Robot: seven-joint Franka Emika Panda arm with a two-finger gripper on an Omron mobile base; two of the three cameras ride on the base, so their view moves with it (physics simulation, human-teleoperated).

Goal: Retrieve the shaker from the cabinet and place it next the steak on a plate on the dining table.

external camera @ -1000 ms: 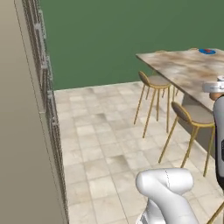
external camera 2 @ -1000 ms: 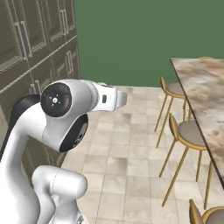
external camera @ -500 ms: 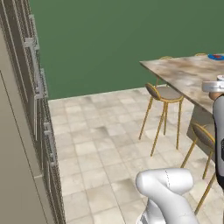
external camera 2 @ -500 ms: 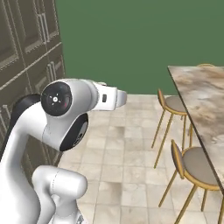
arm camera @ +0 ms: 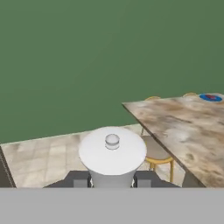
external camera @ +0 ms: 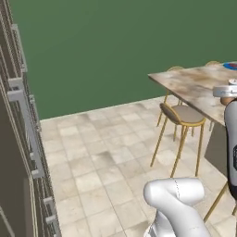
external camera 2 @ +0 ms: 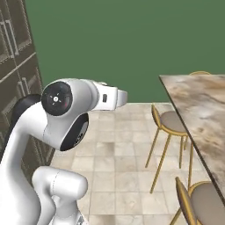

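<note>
Green wall and pale floor tiles frame the scene, with the arm in transit. Nearest, in the hand view, the gripper (arm camera: 112, 178) has its fingers pinching the shaker (arm camera: 112, 153) from both sides, its white-grey cap facing the camera; the grey-white body shows below. Just beyond stands a gold-legged stool (arm camera: 155, 153), then the dining table (arm camera: 183, 127) stretching away. At its far end lies the blue plate (arm camera: 211, 97) with a red speck that I take to be the steak (arm camera: 211, 96). The plate is well apart from the shaker, so a long carry remains. Risk: the tiny shaker could slip from a narrow grip as the base turns, or the arm could clip the stool or table edge.
</note>
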